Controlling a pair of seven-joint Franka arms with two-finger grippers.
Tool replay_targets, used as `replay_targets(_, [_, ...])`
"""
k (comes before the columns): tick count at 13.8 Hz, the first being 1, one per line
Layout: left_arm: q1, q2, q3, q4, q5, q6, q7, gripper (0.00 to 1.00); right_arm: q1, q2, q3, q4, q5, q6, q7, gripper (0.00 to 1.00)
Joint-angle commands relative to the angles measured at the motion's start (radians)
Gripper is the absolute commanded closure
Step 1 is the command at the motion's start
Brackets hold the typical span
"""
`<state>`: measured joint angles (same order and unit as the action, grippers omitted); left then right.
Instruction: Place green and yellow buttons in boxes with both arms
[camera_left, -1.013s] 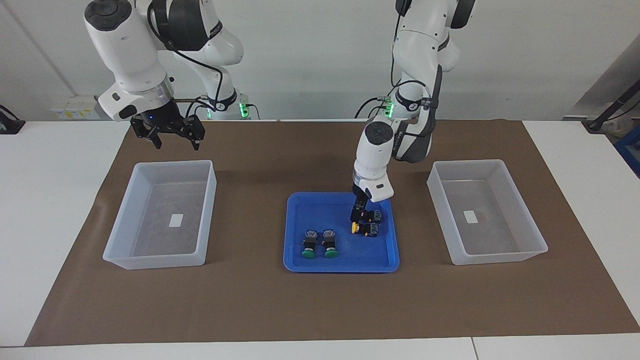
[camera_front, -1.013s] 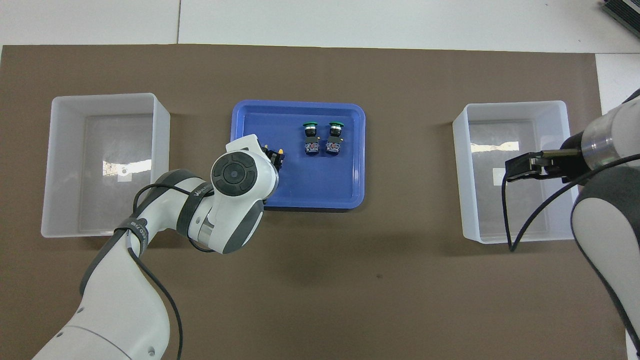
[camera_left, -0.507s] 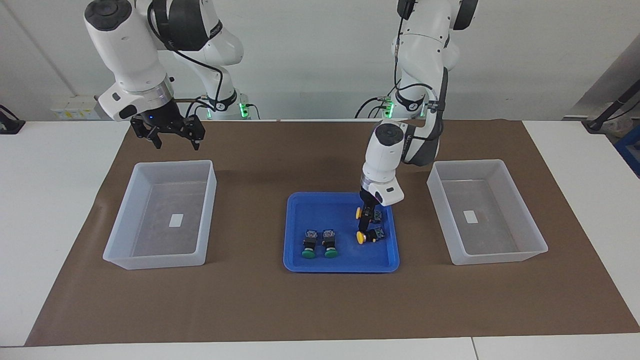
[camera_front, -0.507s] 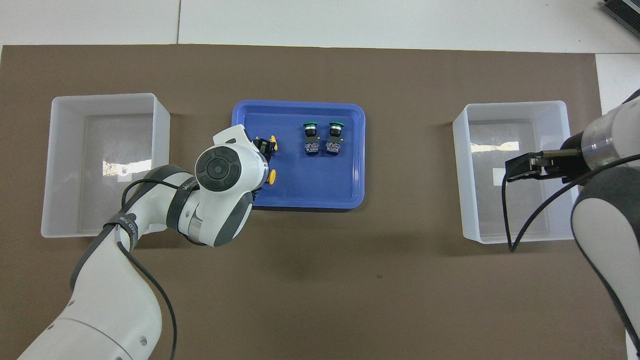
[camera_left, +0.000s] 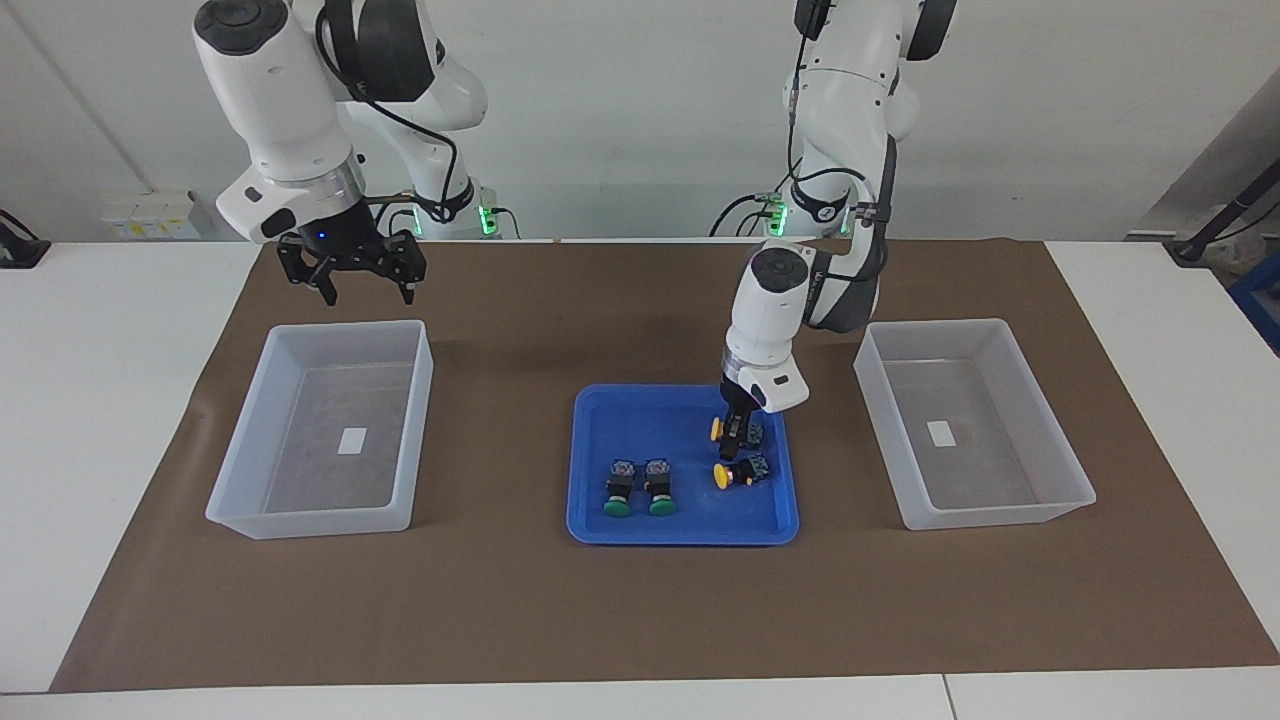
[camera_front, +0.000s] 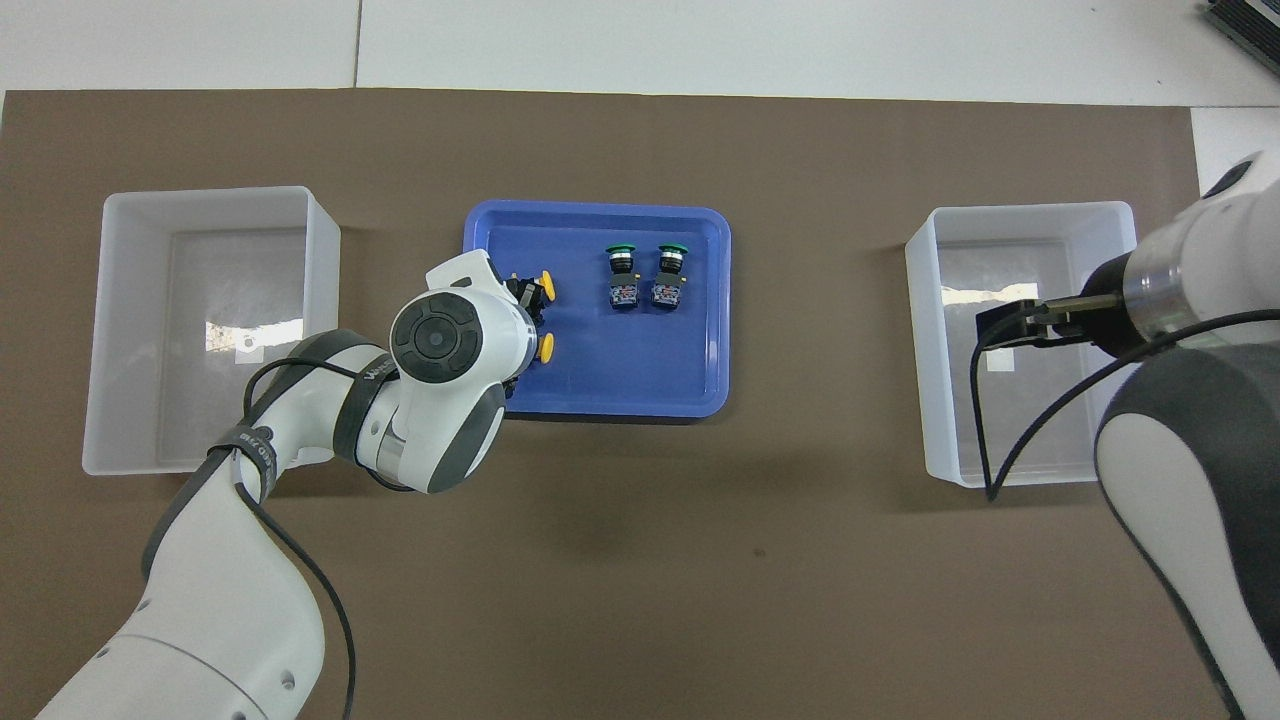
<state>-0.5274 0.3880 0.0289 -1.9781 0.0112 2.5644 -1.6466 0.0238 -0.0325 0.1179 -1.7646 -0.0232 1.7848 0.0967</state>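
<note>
Left gripper (camera_left: 735, 432) has shifted and is now standing on the yellow button (camera_left: 717, 430) at the tray's (camera_left: 600, 400) nine o'clock, overhead view; whether it is gripping cannot be told. Second yellow button (camera_left: 722, 474) and green buttons (camera_left: 617, 507) are lying loose in the tray. Right gripper (camera_left: 352, 290), wide open, is drifting trayward over its box (camera_left: 345, 324). Pickup is beginning; boxes are holding nothing.

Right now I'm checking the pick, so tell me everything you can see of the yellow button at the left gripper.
The yellow button has a round yellow cap, a black body and a bluish terminal end. It lies on its side in the blue tray, nearer the robots than the other yellow button, cap pointing toward the right arm's end. The left gripper is down on its body; a firm grip cannot be confirmed.
</note>
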Motion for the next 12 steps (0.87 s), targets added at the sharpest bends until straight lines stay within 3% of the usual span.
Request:
replay_targets(1, [0.006,0.02,-0.001,0.001,0.003,0.022,-0.002,0.77,0.069,0.057,0.006,-0.026,0.02,0.135,0.058,0.0])
replay_targets(4, [0.006,0.019,-0.001,0.002,0.004,0.007,0.001,1.0,0.157,0.184,0.008,0.023,0.013,0.27,0.176,0.0])
replay_targets(8, [0.018,0.02,0.002,0.076,0.012,-0.104,0.004,1.0,0.249,0.385,0.008,0.169,-0.001,0.387,0.294,0.0])
replay_targets(12, [0.069,0.048,0.0,0.206,0.03,-0.232,0.031,1.0,0.317,0.492,0.006,0.215,-0.047,0.455,0.36,0.0])
